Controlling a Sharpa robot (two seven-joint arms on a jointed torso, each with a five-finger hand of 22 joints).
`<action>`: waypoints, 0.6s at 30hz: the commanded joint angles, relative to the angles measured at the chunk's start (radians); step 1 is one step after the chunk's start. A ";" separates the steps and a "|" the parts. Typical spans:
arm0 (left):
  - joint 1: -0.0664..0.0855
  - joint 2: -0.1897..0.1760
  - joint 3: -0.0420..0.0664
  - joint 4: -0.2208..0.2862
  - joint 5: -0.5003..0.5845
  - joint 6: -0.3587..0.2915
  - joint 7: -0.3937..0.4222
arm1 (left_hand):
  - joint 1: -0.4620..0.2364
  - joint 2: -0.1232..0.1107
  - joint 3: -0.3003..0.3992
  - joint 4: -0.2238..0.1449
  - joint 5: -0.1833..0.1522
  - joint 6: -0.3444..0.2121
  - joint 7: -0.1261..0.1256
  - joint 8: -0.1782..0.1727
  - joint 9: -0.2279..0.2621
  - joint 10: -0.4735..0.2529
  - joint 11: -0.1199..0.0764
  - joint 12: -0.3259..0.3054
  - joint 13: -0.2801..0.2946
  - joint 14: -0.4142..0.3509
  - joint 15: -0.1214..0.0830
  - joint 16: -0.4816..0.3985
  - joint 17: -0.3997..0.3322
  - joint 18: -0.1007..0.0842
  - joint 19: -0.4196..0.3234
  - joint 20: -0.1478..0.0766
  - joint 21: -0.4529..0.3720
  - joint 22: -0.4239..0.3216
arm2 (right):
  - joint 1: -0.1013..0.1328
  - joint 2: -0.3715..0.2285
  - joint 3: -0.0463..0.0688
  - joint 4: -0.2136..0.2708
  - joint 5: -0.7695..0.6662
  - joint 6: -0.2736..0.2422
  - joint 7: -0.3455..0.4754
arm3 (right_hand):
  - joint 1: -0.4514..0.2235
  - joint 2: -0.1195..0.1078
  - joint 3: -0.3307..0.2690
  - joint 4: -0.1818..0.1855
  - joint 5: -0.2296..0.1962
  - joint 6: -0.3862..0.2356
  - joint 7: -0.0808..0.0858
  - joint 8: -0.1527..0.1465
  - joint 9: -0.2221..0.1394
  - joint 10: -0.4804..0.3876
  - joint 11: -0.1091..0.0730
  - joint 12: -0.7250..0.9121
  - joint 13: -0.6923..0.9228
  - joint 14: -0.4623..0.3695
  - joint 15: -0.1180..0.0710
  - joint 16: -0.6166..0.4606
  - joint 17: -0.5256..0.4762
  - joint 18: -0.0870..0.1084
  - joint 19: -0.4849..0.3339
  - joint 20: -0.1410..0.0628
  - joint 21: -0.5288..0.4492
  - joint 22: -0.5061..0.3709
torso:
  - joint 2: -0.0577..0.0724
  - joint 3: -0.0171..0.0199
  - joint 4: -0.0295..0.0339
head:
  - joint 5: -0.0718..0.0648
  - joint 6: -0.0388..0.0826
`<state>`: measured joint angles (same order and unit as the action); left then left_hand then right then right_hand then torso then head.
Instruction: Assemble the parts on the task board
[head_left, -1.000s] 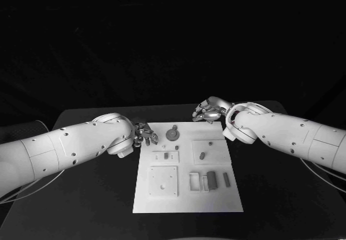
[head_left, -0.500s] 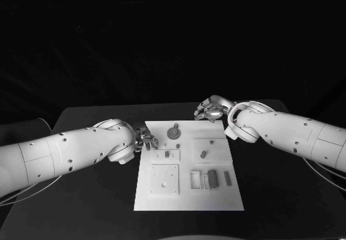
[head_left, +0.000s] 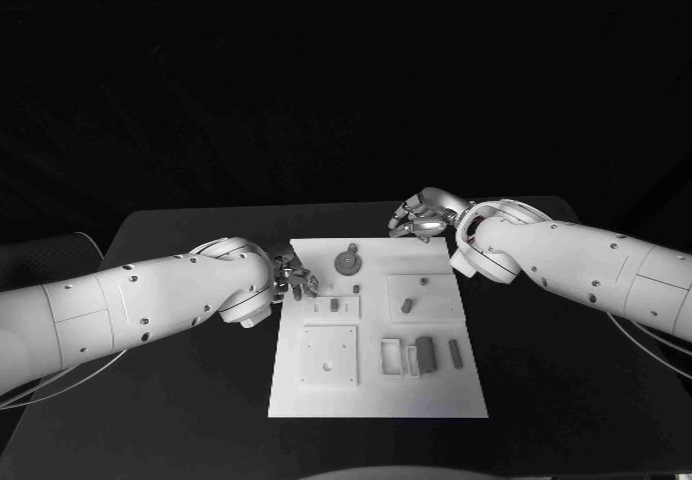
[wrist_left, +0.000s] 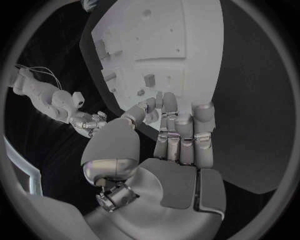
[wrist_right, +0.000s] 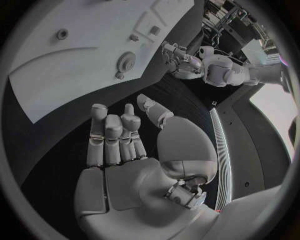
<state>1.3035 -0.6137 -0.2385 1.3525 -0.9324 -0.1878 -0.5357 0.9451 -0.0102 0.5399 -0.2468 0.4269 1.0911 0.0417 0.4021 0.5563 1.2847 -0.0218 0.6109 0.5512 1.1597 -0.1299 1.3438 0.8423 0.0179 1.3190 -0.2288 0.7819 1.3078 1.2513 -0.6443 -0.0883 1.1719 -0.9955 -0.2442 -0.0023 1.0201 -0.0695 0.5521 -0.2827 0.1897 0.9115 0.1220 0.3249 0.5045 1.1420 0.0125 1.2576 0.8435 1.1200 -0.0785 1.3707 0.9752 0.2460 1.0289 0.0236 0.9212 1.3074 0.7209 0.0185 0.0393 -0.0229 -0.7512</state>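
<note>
The white task board lies in the middle of the table, also in the left wrist view and the right wrist view. A round part sits near its far edge. Small parts stand in the middle blocks, and dark bars lie at the near right. My left hand hovers at the board's left edge, fingers curled, most likely around a small part. My right hand hangs just beyond the board's far right corner, holding nothing.
The black table spreads out on both sides of the board. Both white forearms reach in over the table's left and right sides. The left wrist view catches the right hand across the board.
My left arm has moved a little, with its hand still at the board's left edge. The right hand has hardly moved. Nothing on the board has shifted.
</note>
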 joint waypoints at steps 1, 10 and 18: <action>-0.005 0.004 0.000 0.002 -0.020 0.034 -0.007 | 0.010 -0.001 0.009 0.000 0.035 0.032 -0.005 0.046 0.091 0.049 -0.045 0.007 0.002 0.032 -0.041 0.004 0.002 0.071 0.017 -0.027 0.006 0.022 | 0.000 0.000 0.000 0.003 -0.001 0.013 0.008 | -0.011 -0.001 0.004 0.000 0.006 0.000 0.007 -0.007 0.001 -0.005 0.003 -0.001 0.001 0.001 -0.009 0.001 -0.002 0.016 0.004 0.000 -0.006 0.010 | 0.000 0.0003 -0.0002 | 0.000 -0.003; -0.013 0.007 0.001 0.001 -0.051 0.056 -0.006 | 0.002 -0.005 0.007 0.010 0.033 0.031 -0.006 0.051 0.093 0.048 -0.045 0.011 0.004 0.033 -0.042 0.005 0.003 0.070 0.016 -0.027 0.008 0.021 | 0.000 -0.001 0.000 0.004 -0.001 0.012 0.008 | -0.011 -0.001 0.004 0.000 0.006 -0.001 0.007 -0.007 0.001 -0.005 0.003 -0.001 0.001 0.000 -0.009 0.001 -0.002 0.016 0.004 0.000 -0.006 0.010 | 0.000 0.0005 -0.0003 | 0.001 -0.005; -0.015 0.010 0.001 0.003 -0.101 0.065 -0.005 | 0.002 -0.006 0.007 0.012 0.033 0.032 -0.006 0.053 0.094 0.049 -0.046 0.013 0.005 0.033 -0.042 0.005 0.004 0.070 0.016 -0.028 0.009 0.021 | 0.000 -0.001 0.000 0.004 -0.002 0.011 0.008 | -0.011 -0.001 0.004 0.000 0.006 -0.001 0.007 -0.007 0.002 -0.005 0.003 -0.001 0.001 0.000 -0.009 0.001 -0.002 0.016 0.004 0.000 -0.006 0.010 | 0.000 0.0010 -0.0006 | 0.004 -0.008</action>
<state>1.2890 -0.6065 -0.2385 1.3526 -0.9910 -0.1467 -0.5423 0.9428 -0.0125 0.5420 -0.2445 0.4424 1.0928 0.0417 0.4021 0.5563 1.2847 -0.0221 0.6194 0.5554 1.1598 -0.1300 1.3437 0.8454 0.0179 1.3157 -0.2321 0.7858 1.3075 1.2513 -0.6453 -0.0883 1.1737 -0.9953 -0.2440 -0.0023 1.0201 -0.0696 0.5521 -0.2827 0.1897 0.9099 0.1230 0.3213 0.5052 1.1420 0.0125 1.2576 0.8435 1.1216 -0.0814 1.3706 0.9752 0.2490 1.0289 0.0235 0.9212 1.3074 0.7210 0.0189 0.0388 -0.0198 -0.7585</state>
